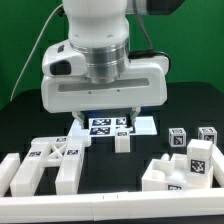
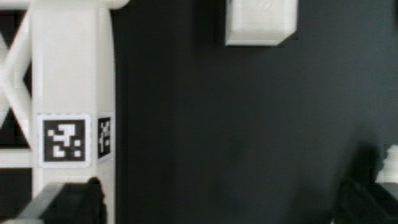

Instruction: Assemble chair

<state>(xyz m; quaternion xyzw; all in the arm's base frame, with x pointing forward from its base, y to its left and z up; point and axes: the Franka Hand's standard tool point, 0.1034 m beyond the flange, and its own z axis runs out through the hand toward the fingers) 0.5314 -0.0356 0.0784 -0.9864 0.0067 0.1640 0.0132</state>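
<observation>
Gripper [image 1: 110, 120] is spread wide with nothing between the jaws, hanging low over mid-table [image 1: 15, 125].

Chair looks partly built, one leg already stands in the seat:
- frame [image 1: 50, 160], cross-braced, lying flat, near side on the exterior view's left
- small block [image 1: 122, 142] just on the near side of the gripper, in front of the marker board [image 1: 105, 126]
- seat with one leg upright in it, near side on the exterior view's right, with tagged cubes [image 1: 178, 138] just behind it
- rail [image 1: 100, 205] runs along the near edge

Step, my read: next pick, lining up over a part. The small block, a loose leg, is the likely target. The next move calls for a shift so the small block sits between the fingers, then a straight drop, then closing. Watch for a fingertip landing on top of the block rather than beside it.

Views:
- Exterior gives the whole layout and shows the empty jaws, but the gripper body hides the table right under it.
- Wrist fills that in: the frame's bar with its tag [image 2: 66, 138] is close beside one finger, with bare table under the gap. A block [image 2: 262, 22], probably the small one, lies well apart from the bar.
- A white sliver [image 2: 388, 165] shows at the wrist picture's edge. Cannot tell which part it is.
</observation>
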